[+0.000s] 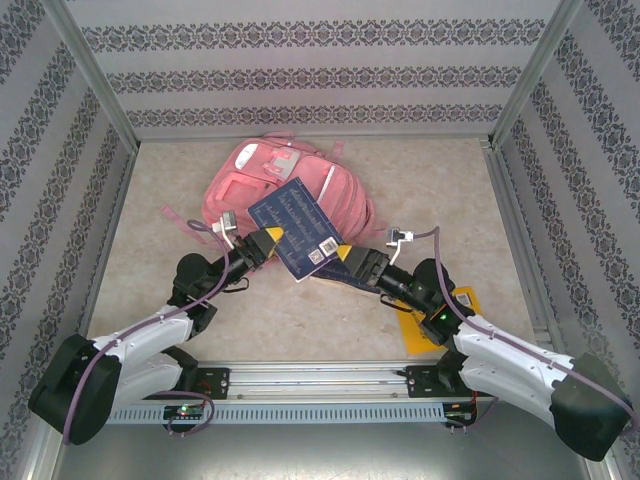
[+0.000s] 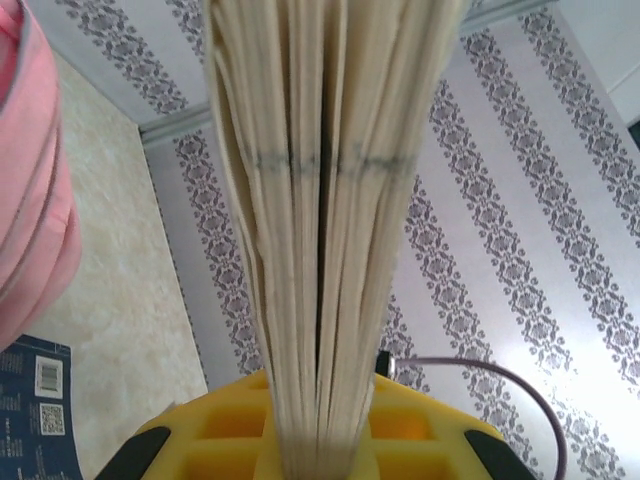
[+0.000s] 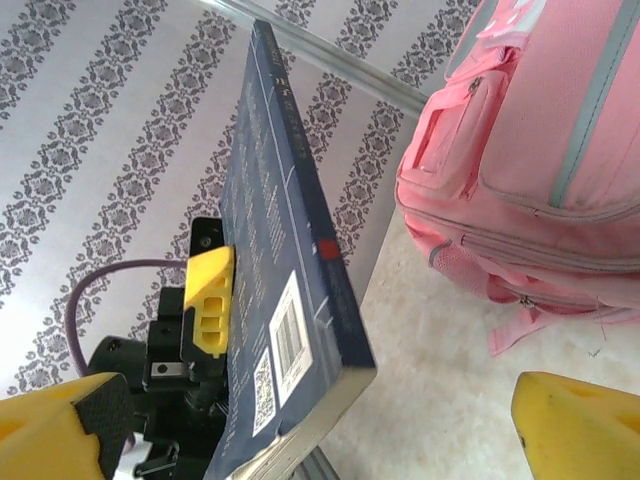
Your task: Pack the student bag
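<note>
The student bag is a big pink backpack lying at the middle back of the table; it also appears as the bag and the bag. A dark blue book hangs tilted in front of it. My left gripper is shut on the book's page edge, the pages squeezed between its yellow jaws. My right gripper stands wide open at the book's lower corner, its fingers well apart and touching nothing. The left gripper's yellow finger presses on the book's back cover.
A flat yellow item lies on the table under my right arm. A blue cover with a barcode shows low beside the bag. Patterned walls close in the table on three sides.
</note>
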`<act>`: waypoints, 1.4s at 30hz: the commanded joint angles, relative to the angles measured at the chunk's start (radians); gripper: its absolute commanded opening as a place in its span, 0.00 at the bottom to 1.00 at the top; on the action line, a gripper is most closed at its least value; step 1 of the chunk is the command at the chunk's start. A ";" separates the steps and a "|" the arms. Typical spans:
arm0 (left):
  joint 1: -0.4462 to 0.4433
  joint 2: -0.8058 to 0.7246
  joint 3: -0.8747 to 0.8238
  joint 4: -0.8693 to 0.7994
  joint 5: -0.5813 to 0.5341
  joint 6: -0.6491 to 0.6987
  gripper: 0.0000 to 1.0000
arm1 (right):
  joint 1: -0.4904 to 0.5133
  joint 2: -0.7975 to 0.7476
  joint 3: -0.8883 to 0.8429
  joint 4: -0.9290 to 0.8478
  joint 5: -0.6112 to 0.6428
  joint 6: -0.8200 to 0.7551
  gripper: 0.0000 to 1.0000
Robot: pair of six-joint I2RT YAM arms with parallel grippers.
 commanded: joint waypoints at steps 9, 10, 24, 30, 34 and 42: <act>-0.126 -0.055 -0.033 0.096 -0.256 0.072 0.00 | 0.063 0.067 0.045 0.126 0.128 -0.005 0.98; -0.139 -0.068 -0.034 0.078 -0.275 0.085 0.00 | 0.069 0.080 0.055 0.127 0.135 -0.005 0.98; -0.235 0.042 -0.068 0.235 -0.449 0.032 0.00 | 0.134 0.284 0.147 0.293 0.147 0.004 0.78; -0.264 0.138 -0.071 0.320 -0.470 0.021 0.00 | 0.139 0.360 0.140 0.377 0.196 0.081 0.66; -0.279 0.151 -0.082 0.343 -0.489 0.032 0.00 | 0.147 0.413 0.136 0.438 0.201 0.115 0.56; -0.279 0.103 -0.099 0.225 -0.474 0.027 0.06 | 0.125 0.322 0.078 0.298 0.332 0.075 0.00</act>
